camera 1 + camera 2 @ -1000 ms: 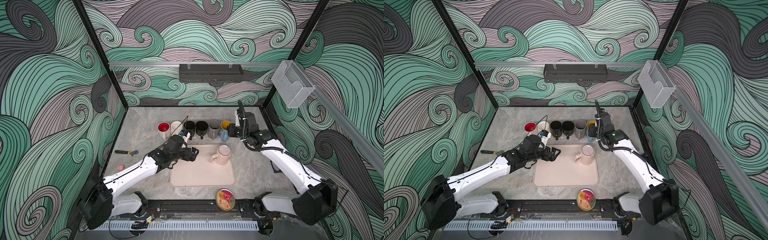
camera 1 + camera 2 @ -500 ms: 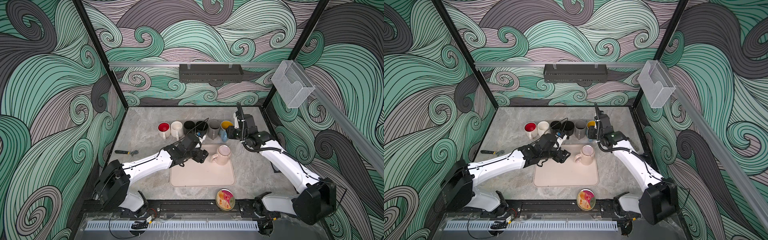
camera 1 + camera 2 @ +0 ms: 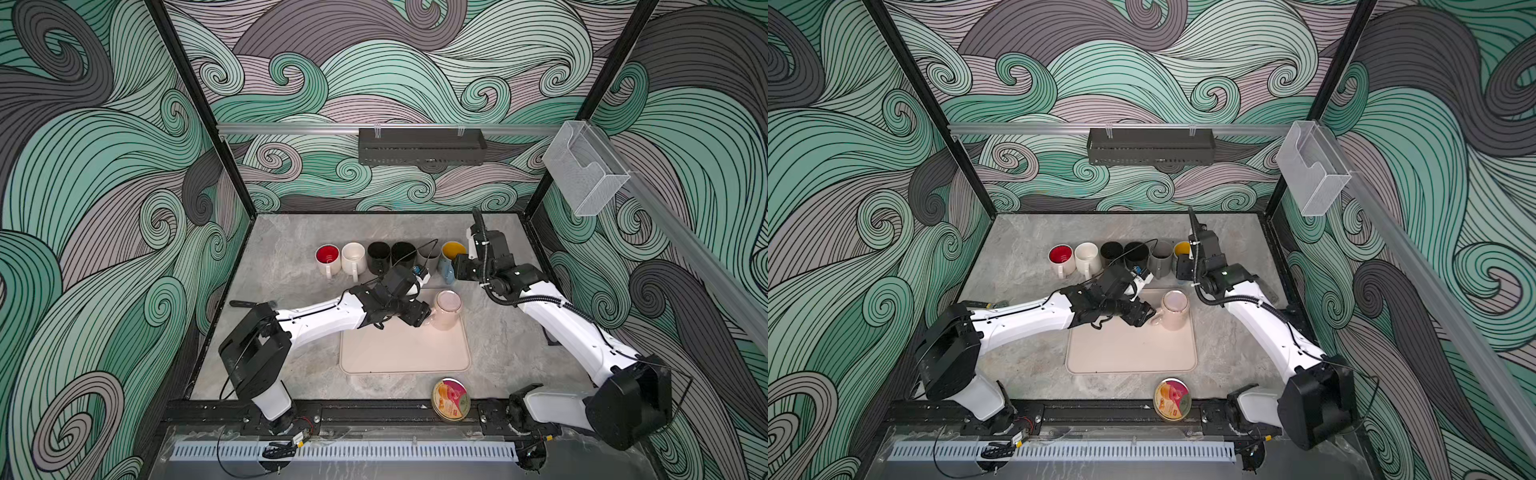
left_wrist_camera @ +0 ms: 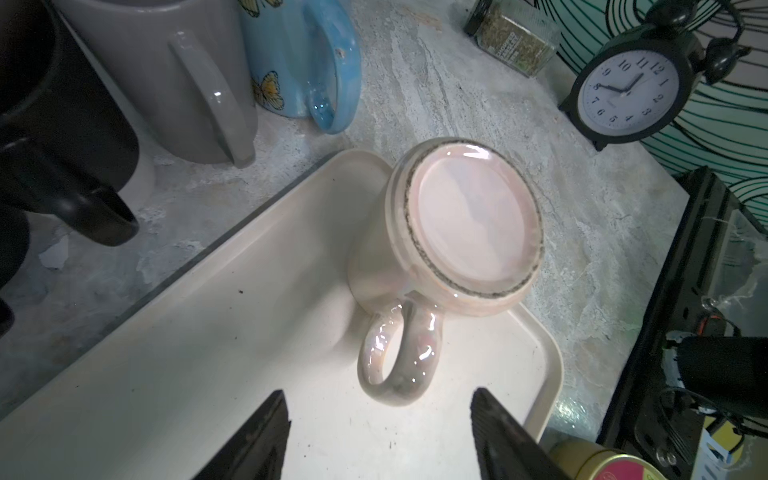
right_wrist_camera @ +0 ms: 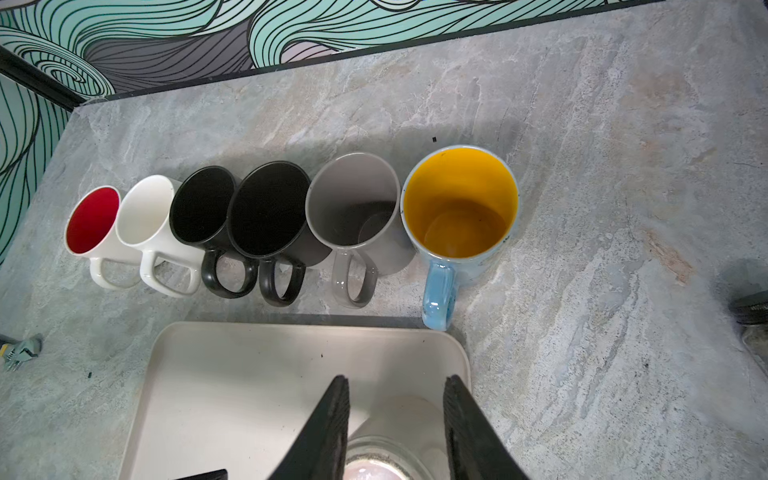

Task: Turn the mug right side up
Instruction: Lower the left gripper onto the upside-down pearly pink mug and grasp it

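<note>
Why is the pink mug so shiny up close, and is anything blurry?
Left wrist view: white glare on the pink mug, base and handle; right wrist view: row of mugs sharp, right gripper blurred up close; both top views: even, soft light.

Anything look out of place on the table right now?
Yes: the pink mug sits upside down on the tray, base up, unlike the upright row of mugs behind it.

Bright, even overhead light; both top views are sharp. In the left wrist view, glare washes the mug (image 4: 469, 224) base just beyond the jaws, whose dark tips blur; the frame edges bow.
</note>
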Tool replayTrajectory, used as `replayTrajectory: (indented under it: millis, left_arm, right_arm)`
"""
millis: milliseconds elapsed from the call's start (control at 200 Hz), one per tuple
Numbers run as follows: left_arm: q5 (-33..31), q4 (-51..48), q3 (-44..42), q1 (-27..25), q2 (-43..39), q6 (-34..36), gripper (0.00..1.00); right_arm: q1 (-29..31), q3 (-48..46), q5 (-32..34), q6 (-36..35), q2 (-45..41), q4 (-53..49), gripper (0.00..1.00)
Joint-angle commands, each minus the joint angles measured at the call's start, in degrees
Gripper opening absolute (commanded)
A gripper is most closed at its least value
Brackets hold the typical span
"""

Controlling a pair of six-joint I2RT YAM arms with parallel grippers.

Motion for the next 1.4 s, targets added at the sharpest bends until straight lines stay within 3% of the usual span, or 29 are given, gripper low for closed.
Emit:
replayTrajectory:
  millis: [0,811,1396]
  left_arm:
    - [1.2,-1.0,2.8,-0.8,2.1,2.4,0.71]
    - [0.7,-4.5,11.0,-2.0,13.4,7.8,0.56]
    - [1.1,-4.6,12.5,-2.2,15.3,8.4,0.44]
  right_arm:
    - [0.2,-1.0,1.3,-0.2,-1.5,0.6,0.4]
    - [-2.0,-4.5,2.1,-0.2,-0.5,1.8,0.4]
    - [-2.2,-5.6,1.2,-0.1,-1.8,2.4,0.39]
